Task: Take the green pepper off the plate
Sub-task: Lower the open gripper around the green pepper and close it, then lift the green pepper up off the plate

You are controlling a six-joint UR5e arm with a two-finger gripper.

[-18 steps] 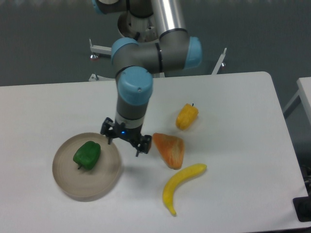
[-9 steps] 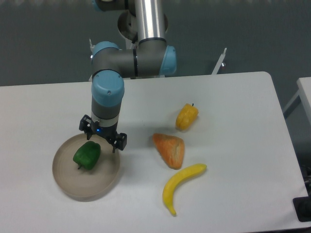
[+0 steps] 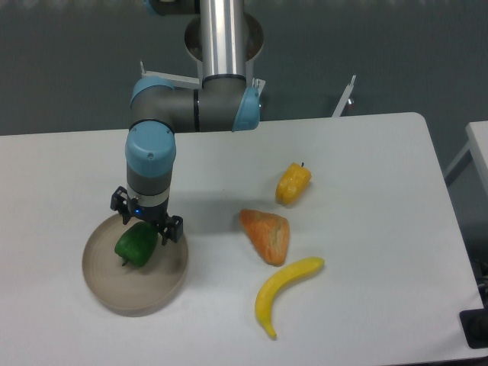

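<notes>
While the arm reaches straight down, its gripper [image 3: 146, 224] hangs spread over the plate [image 3: 107, 293]; the green pepper [image 3: 137, 244] lies just below, between its fingers.

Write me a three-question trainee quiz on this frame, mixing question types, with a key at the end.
1. True or false: the green pepper lies on the plate.
2. Multiple choice: the gripper is A) over the banana, B) open just above the green pepper, C) shut on the yellow-orange pepper.
3. Fill in: the orange wedge-shaped piece lies between the yellow-orange pepper and the ____.

Key: 1 true. 2 B; the fingers stand apart, one on either side of the pepper's upper end, with no clear contact. 3 banana.
</notes>
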